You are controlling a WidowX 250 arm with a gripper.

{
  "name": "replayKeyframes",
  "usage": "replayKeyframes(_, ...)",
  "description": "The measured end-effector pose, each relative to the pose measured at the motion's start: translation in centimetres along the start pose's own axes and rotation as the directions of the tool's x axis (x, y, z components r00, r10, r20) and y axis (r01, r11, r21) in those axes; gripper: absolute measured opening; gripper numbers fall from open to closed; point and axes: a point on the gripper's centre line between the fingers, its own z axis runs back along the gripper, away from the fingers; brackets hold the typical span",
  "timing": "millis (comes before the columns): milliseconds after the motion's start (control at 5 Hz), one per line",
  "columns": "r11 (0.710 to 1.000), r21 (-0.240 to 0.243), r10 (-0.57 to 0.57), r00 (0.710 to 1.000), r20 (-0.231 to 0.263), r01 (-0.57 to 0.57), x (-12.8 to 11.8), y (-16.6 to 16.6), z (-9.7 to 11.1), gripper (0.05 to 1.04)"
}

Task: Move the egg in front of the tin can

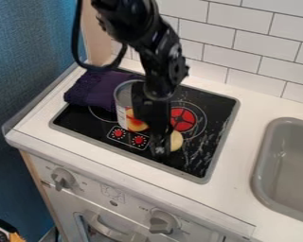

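Egg (177,140) is being partly covered by gripper (160,149), on cooktop (211,111), near tin can (122,114). Gripper's opening and hold are being hidden; cannot tell. For good placing, egg is being best guided low, softly, can being left untouched.

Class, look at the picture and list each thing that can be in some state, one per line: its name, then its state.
Tin can: upright on the stove, partly hidden.
Egg: partly hidden by the gripper; held or not, cannot tell.
Gripper: lowered over the stove, pointing down.
Purple cloth: bunched up.
Left knob: on or off, cannot tell.
Right knob: same, cannot tell.
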Motion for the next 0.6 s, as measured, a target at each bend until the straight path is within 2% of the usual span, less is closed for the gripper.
replayKeyframes(400,0.997,-0.042,0.058,0.997,-0.053,-0.06,0.1,-1.4,4.6,1.0)
replayKeyframes(600,0.988,-0.111,0.095,0.992,-0.082,-0.104,0.2,-2.3,7.2,1.0)
